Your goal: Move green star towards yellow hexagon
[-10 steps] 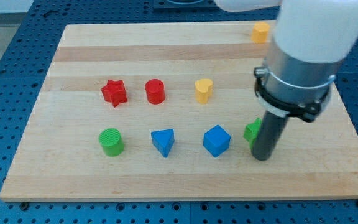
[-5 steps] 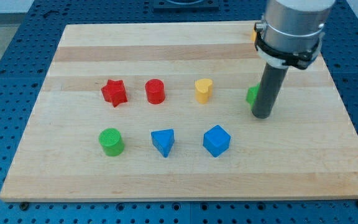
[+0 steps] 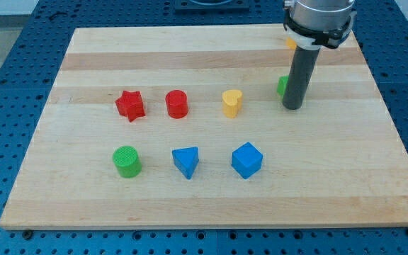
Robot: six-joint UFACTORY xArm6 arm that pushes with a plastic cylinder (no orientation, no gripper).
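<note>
My tip (image 3: 292, 107) rests on the wooden table (image 3: 83, 191) at the view's upper right; the rod rises from it to the grey collar at the view's top. There is no gripper on this arm, only the rod, so nothing can be told of anything being apart, together or clamped.

The green star (image 3: 281, 86) shows only as a small green sliver at the rod's left edge, pressed against it and mostly hidden behind it; its shape cannot be made out from what shows. It sits just above and to the left of my tip. The yellow hexagon (image 3: 290, 42) lies near the view's top edge, almost wholly covered by the collar; only a small yellow patch is visible, above the green star and near it, the two apart.

Left of the tip runs a row: a yellow block with a rounded top (image 3: 231, 103), a red cylinder (image 3: 177, 104) and a red star (image 3: 129, 105), each apart from the next. Below runs a second row: a green cylinder (image 3: 127, 161), a blue triangular block (image 3: 185, 161) and a blue cube-like block (image 3: 246, 159); all sit well apart from my tip.
</note>
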